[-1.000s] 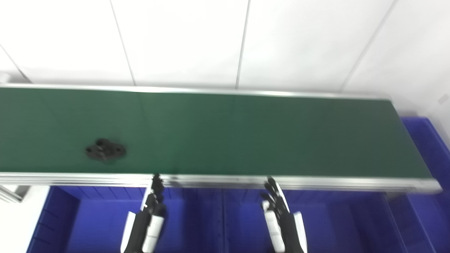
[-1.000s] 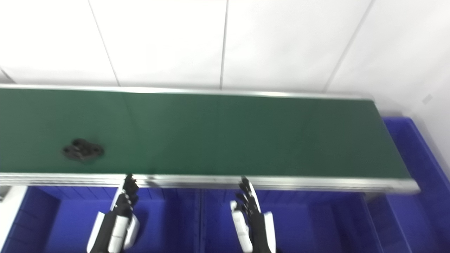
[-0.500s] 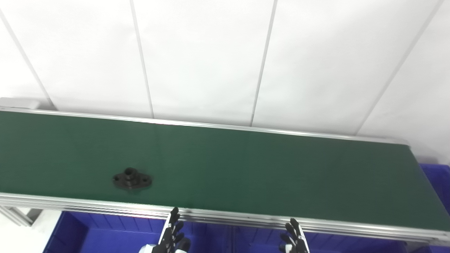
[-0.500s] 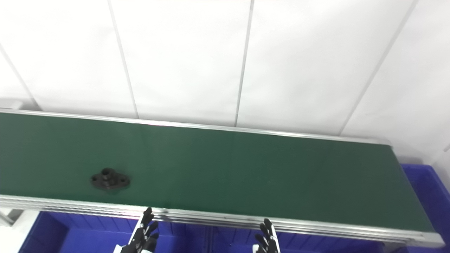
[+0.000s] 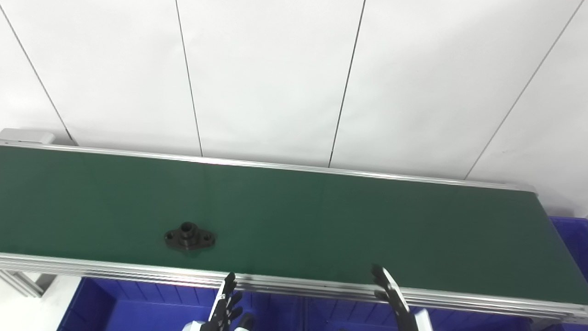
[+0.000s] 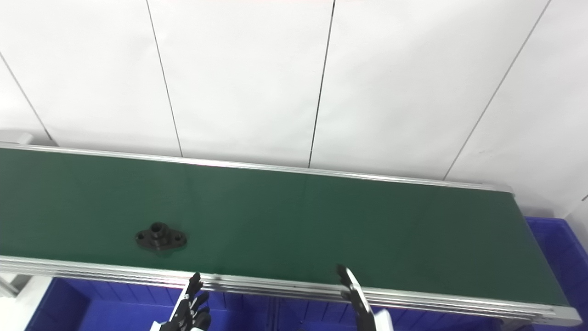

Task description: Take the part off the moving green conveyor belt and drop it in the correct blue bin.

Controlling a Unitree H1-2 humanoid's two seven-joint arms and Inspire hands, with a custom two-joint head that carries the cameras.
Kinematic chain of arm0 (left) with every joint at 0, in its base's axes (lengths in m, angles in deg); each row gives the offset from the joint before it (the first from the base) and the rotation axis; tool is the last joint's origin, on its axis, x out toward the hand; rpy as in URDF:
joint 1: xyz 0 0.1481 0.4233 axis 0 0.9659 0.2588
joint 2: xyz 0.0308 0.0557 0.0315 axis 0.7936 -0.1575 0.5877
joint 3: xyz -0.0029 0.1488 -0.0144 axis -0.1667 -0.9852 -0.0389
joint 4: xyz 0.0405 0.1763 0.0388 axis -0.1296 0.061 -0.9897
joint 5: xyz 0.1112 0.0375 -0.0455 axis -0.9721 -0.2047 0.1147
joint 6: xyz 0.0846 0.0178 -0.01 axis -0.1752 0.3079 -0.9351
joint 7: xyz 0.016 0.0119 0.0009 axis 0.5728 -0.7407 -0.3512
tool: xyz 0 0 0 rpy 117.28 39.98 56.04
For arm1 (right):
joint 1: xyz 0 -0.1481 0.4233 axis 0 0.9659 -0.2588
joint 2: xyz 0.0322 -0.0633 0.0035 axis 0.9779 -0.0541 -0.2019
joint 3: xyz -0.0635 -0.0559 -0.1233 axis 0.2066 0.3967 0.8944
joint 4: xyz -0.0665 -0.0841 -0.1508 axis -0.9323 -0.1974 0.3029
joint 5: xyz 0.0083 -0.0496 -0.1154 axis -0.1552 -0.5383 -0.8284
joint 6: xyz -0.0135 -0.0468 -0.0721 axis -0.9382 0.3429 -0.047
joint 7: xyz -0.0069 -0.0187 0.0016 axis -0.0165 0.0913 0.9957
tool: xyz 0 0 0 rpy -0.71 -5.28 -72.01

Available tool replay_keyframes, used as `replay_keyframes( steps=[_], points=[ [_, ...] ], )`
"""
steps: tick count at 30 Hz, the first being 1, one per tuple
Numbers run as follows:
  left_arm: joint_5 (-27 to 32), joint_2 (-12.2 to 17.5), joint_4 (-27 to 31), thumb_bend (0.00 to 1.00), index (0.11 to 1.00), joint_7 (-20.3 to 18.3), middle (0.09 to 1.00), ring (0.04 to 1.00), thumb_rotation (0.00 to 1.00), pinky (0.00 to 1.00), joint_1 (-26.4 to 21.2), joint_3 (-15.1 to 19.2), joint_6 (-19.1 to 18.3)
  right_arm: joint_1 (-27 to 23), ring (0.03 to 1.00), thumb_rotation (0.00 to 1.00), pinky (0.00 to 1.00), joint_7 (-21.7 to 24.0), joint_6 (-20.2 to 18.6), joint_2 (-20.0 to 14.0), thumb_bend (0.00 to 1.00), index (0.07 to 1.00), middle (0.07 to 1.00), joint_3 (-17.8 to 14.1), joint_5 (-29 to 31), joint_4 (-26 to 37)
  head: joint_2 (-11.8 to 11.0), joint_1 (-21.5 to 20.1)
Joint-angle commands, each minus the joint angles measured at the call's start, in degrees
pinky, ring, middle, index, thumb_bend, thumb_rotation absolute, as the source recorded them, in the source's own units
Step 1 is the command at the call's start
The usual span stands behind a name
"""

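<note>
A black flanged part (image 5: 189, 236) with a raised hub and two side holes lies on the green conveyor belt (image 5: 321, 220), left of centre and near the front rail; it also shows in the right eye view (image 6: 161, 237). My left hand (image 5: 225, 309) is open and empty, fingers up, just below the front rail and to the right of the part. My right hand (image 5: 395, 301) is open and empty, its fingertips reaching over the front rail further right. Blue bins (image 5: 138, 310) lie below the belt.
The aluminium front rail (image 5: 298, 285) runs along the belt's near edge. Another blue bin (image 5: 572, 239) sits at the belt's right end. A white panelled wall (image 5: 294, 78) stands behind the belt.
The camera tilted up, so the belt sits lower in the picture. The part has moved right along the belt. My right hand has risen, fingertips now over the front rail.
</note>
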Motion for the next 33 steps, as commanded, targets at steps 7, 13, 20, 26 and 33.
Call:
replay_keyframes(
  steps=[7,13,20,26,33],
  points=[
    [0.41,-1.84,2.10,0.48,1.000,0.04,1.000,0.957,0.86,0.93,-0.92,-1.30,0.04,-7.28,0.791,0.34,0.65,2.05,-6.77,1.24,1.00,0.851,0.839,0.71,-11.78,3.83,0.72,-0.28],
    [0.23,-1.73,2.53,0.49,1.000,-0.08,1.000,0.958,0.89,0.95,-0.75,-1.45,-0.59,-13.55,0.737,0.32,0.62,4.80,-11.42,0.34,1.00,0.842,0.814,2.64,-18.03,1.45,1.04,-0.34],
    [0.48,-1.98,2.82,0.48,1.000,-0.13,1.000,0.955,0.87,0.93,-0.40,-1.89,-0.74,-18.88,0.755,0.36,0.62,6.91,-15.64,1.22,1.00,0.835,0.817,4.24,-18.36,-2.03,1.36,-0.13],
    [0.66,-2.32,3.54,0.48,1.000,-0.23,1.000,0.960,0.86,0.94,0.13,-2.46,-1.29,-23.85,0.759,0.41,0.63,9.04,-19.23,2.60,0.99,0.844,0.823,5.23,-18.38,-5.80,1.80,0.10],
    [0.68,-2.91,3.62,0.53,1.000,0.02,1.000,0.962,0.86,0.95,0.43,-3.00,-1.08,-29.67,0.718,0.42,0.59,11.03,-23.06,3.60,1.00,0.843,0.790,7.34,-18.63,-10.31,1.90,0.26]
  ],
)
